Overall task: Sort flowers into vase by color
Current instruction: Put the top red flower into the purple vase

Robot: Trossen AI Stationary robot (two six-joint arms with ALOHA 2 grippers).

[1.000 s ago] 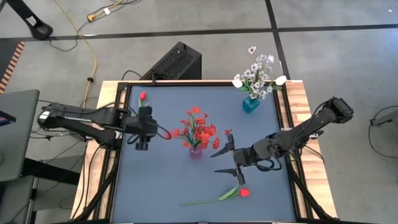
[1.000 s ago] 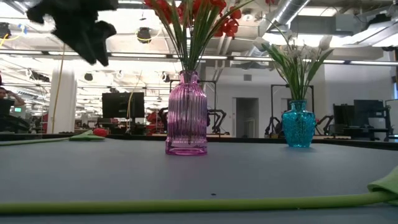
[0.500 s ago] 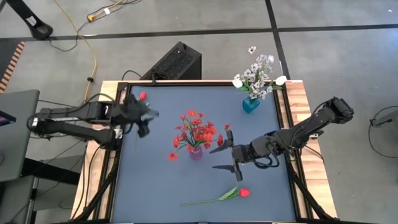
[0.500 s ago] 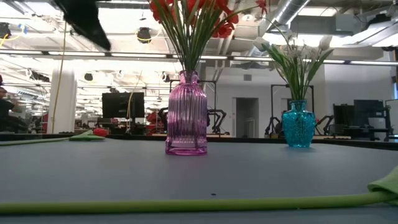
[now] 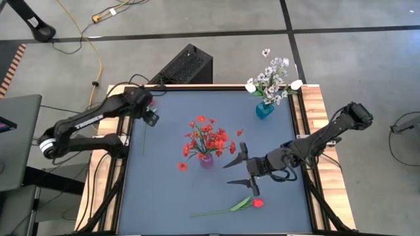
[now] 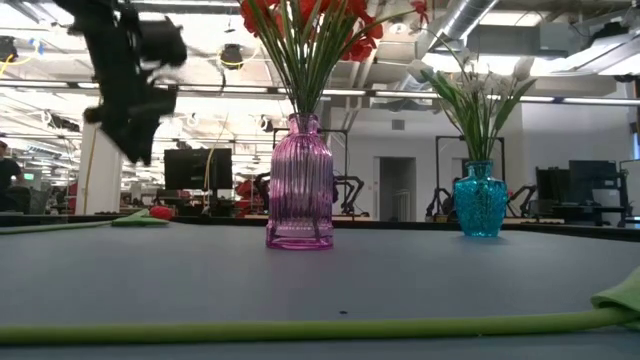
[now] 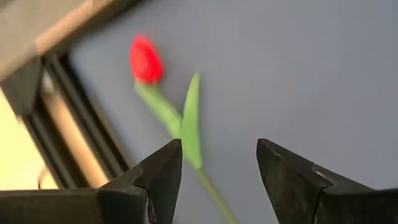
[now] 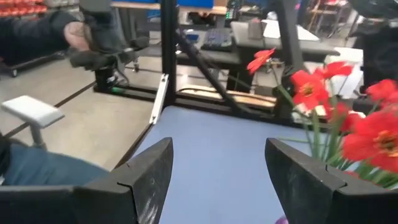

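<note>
A red tulip [image 7: 145,59] lies on the table at its far left, stem [image 5: 143,139] running toward the near edge. My left gripper [image 5: 149,118] hangs open above it, pointing steeply down, fingers either side of the stem [image 7: 211,186] without touching. A pink vase [image 5: 207,160] at mid-table holds red flowers [image 5: 209,137]. A teal vase [image 5: 264,110] at the far right holds white flowers [image 5: 272,78]. A second red tulip [image 5: 257,203] lies near the front edge. My right gripper [image 5: 237,169] hovers open right of the pink vase, pointing at it.
Wooden table borders [image 5: 315,111] and black frame rails [image 7: 74,143] run along the mat's sides. A black box [image 5: 187,65] and cables lie on the floor behind the table. A person sits beyond the table's left side [image 8: 37,168]. Open mat lies at near left.
My left gripper has swung from beside the red bouquet toward the table's far left corner, sunk a little and rolled about its own line, ending over the red tulip there. One red spray on the bouquet's left has dropped lower toward the near side.
</note>
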